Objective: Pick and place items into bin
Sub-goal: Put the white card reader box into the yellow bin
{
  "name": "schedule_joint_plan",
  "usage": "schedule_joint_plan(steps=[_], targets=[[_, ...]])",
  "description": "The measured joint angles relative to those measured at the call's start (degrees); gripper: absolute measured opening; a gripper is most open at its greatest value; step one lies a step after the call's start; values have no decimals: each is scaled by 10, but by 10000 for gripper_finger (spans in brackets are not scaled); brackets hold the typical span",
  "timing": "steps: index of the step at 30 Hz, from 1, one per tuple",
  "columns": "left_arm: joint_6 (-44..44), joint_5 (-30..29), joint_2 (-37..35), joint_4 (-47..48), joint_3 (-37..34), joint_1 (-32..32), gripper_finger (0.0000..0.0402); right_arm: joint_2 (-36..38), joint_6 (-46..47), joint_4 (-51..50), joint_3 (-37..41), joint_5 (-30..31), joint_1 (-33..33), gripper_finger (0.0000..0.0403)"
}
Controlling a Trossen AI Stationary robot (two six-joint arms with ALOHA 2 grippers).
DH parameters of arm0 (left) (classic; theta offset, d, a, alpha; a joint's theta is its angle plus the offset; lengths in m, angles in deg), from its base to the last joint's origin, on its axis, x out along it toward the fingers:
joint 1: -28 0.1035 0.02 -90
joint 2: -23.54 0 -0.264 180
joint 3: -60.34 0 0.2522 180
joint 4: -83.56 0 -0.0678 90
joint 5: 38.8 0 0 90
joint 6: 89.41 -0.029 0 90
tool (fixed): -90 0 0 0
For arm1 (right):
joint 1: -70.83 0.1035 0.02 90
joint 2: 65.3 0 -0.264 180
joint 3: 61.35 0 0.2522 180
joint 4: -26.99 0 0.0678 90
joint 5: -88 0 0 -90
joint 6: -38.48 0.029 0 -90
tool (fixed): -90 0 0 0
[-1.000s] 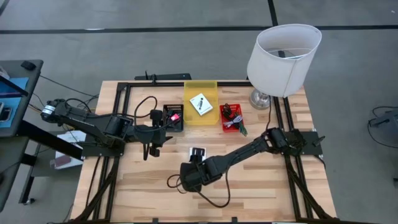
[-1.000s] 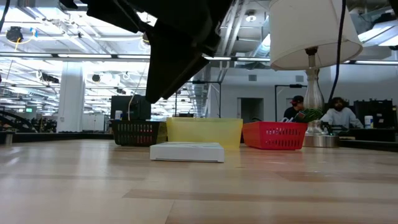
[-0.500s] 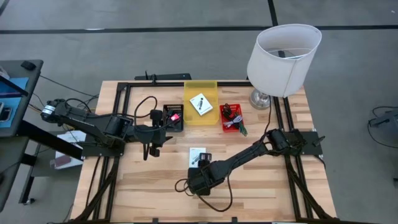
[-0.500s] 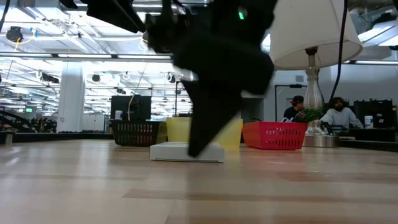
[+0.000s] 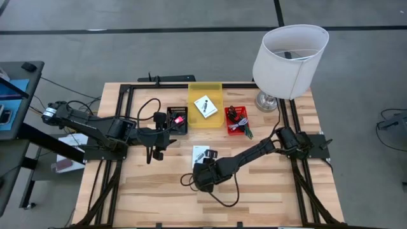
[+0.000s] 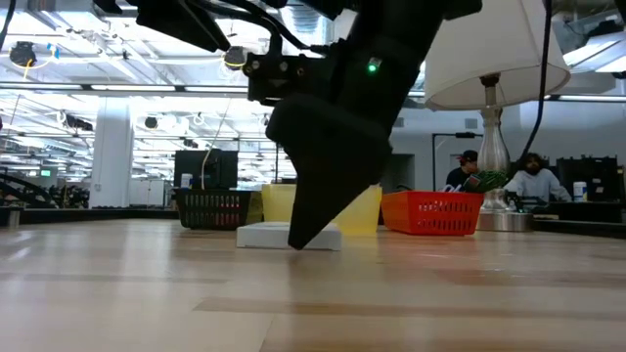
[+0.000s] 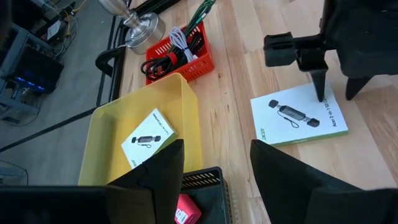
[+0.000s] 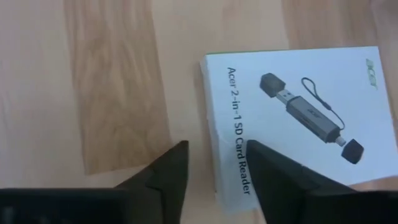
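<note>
So the right pincer (image 5: 205, 159) is down low over the middle of the table (image 5: 267, 203), fingers apart and straddling the near edge of a white card reader box (image 5: 200, 153) lying flat on the wood. In the right wrist view one finger sits over bare wood and the other (image 8: 292, 186) over the box edge (image 8: 292, 112), so it's open and not gripping anything; whether the tips touch the box I can't tell. The left pincer (image 5: 156, 151) hangs off to the left by the black basket (image 5: 177, 120), fingers open with nothing between them. A second white box (image 5: 205, 106) lies in the yellow bin (image 5: 205, 90), and the red basket (image 5: 238, 121) next to it holds cords. A white lamp (image 5: 289, 57) stands at the back right corner.
</note>
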Motion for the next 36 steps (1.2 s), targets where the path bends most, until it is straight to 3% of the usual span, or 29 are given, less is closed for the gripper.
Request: schedule_joint_plan(steps=[8, 13, 21, 27, 36], targets=[[0, 0, 0, 0, 0, 0, 178, 0, 56, -3, 1, -3, -5, 14], [0, 0, 0, 0, 0, 0, 178, -6, 107, -20, -13, 13, 3, 3], [0, 0, 0, 0, 0, 0, 178, -24, 162, -199, -114, 63, 45, 0], [0, 0, 0, 0, 0, 0, 178, -24, 204, -279, -171, 93, 73, 1], [0, 0, 0, 0, 0, 0, 178, -23, 243, -335, -208, 118, 93, 1]])
